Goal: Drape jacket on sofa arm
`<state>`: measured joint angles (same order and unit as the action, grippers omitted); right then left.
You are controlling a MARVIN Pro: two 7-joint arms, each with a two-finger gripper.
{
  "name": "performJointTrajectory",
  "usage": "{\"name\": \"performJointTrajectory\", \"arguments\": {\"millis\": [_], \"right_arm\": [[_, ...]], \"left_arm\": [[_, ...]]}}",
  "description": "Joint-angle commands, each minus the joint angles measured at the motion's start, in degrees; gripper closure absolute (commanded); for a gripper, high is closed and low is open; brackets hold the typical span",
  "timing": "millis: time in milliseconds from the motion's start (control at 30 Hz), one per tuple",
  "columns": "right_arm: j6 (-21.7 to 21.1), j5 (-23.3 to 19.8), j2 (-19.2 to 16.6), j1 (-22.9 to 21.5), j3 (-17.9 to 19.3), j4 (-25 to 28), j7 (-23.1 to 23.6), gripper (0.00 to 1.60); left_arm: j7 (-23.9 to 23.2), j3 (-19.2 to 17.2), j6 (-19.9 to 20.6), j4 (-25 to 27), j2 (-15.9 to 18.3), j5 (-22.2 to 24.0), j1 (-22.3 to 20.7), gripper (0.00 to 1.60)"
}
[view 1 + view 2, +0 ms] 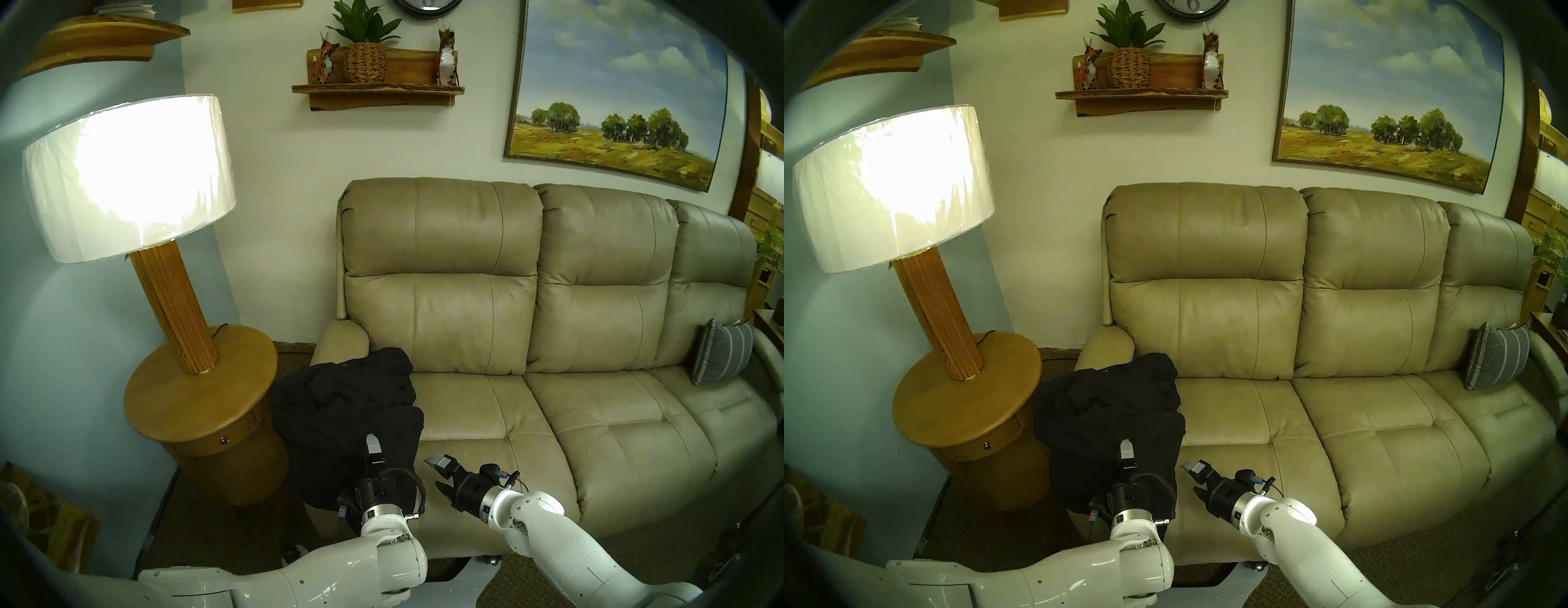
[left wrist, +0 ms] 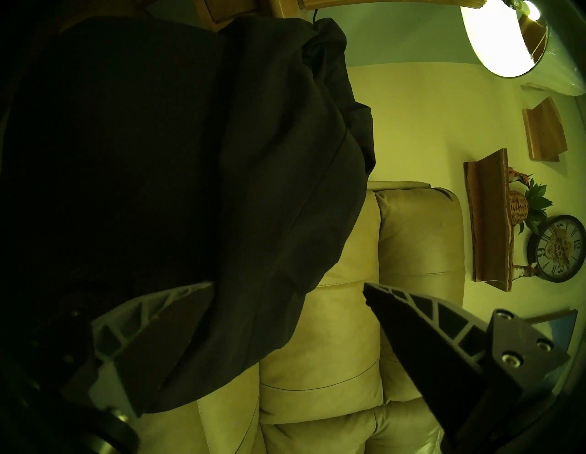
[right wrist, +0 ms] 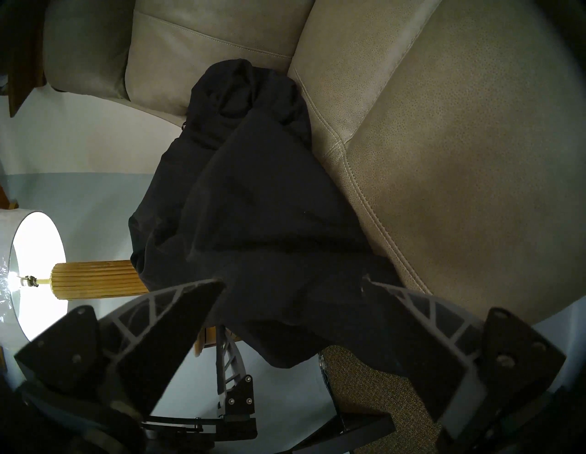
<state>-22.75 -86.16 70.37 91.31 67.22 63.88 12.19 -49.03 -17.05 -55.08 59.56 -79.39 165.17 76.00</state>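
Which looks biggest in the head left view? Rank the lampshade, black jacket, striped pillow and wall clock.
1. lampshade, nearest the camera, so its lead may be partly nearness
2. jacket
3. pillow
4. clock, cut off by the frame edge, so unsure

Was home living room: tan leather sofa (image 1: 530, 339), lit table lamp (image 1: 127, 178), landscape painting (image 1: 615, 89), wall clock (image 2: 556, 248), carpet (image 3: 374, 377).
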Motion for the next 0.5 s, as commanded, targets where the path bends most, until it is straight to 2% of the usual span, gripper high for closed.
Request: {"name": "performJointTrajectory", "arguments": {"millis": [0, 467], "right_arm": [[0.01, -0.02, 0.30, -0.30, -0.09, 0.62, 0.35, 0.00], [0.48, -0.09, 0.80, -0.40, -0.10, 0.75, 0.50, 0.00]], "left_arm": [[-0.89, 0.99, 0.08, 3.31, 1.60, -0.17, -0.73, 0.00], [-0.81, 2.98, 0.08, 7.39, 4.06, -0.17, -1.23, 0.00]]}}
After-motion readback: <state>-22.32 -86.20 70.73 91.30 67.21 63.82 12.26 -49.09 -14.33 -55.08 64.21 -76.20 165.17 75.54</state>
